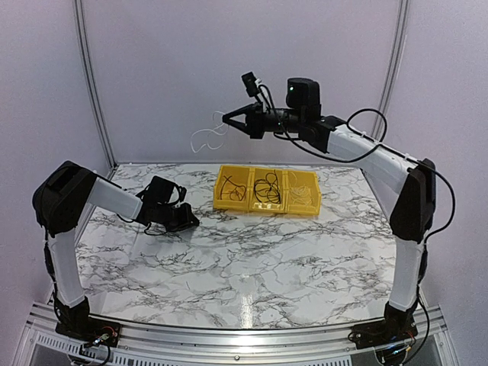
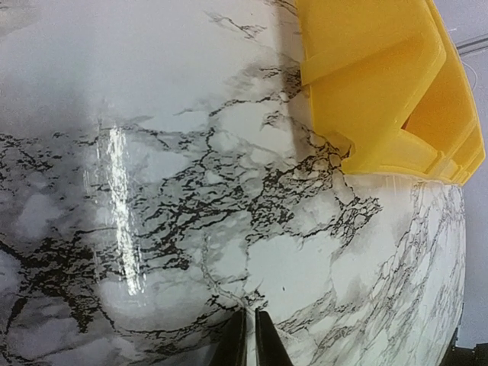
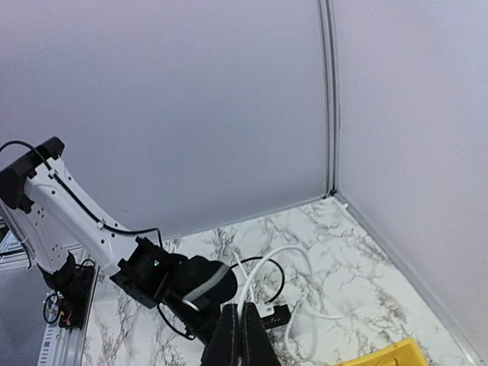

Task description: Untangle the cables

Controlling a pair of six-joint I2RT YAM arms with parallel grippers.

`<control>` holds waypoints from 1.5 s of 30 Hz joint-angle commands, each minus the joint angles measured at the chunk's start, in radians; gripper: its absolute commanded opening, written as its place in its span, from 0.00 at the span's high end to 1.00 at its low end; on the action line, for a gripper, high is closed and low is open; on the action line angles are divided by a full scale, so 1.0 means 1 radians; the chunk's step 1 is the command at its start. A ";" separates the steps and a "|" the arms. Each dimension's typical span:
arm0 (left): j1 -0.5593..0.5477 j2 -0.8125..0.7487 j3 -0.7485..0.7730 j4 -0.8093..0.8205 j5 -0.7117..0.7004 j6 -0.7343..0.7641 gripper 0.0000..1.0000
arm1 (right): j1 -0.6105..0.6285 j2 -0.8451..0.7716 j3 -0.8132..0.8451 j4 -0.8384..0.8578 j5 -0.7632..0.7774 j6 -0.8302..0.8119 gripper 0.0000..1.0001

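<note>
My right gripper [image 1: 226, 118] is raised high above the back of the table and shut on a thin white cable [image 1: 207, 139], which hangs from it in loose loops. In the right wrist view the gripper [image 3: 244, 306] pinches that white cable [image 3: 293, 255]. Thin black cables lie coiled in the left compartment [image 1: 235, 191] and the middle compartment [image 1: 267, 188] of a yellow bin [image 1: 266, 207]. My left gripper [image 1: 191, 221] rests low on the marble table, left of the bin, shut and empty; its closed tips show in the left wrist view [image 2: 250, 314].
The yellow bin [image 2: 381, 91] stands at the back middle of the marble table [image 1: 244, 259]; its right compartment [image 1: 303, 191] holds pale thin wire. Purple walls close the back and sides. The left arm [image 3: 175, 278] lies below my right gripper.
</note>
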 commanded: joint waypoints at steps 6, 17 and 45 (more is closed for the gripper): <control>0.004 0.006 -0.030 -0.053 -0.027 -0.001 0.90 | -0.098 -0.098 -0.055 -0.050 0.075 -0.069 1.00; 0.004 -0.080 -0.021 -0.157 -0.021 -0.003 0.82 | -0.282 -0.237 -0.332 -0.100 0.242 -0.193 1.00; 0.004 -0.231 -0.093 -0.181 -0.116 -0.059 0.80 | -0.414 -0.037 -0.522 -0.060 0.559 -0.242 1.00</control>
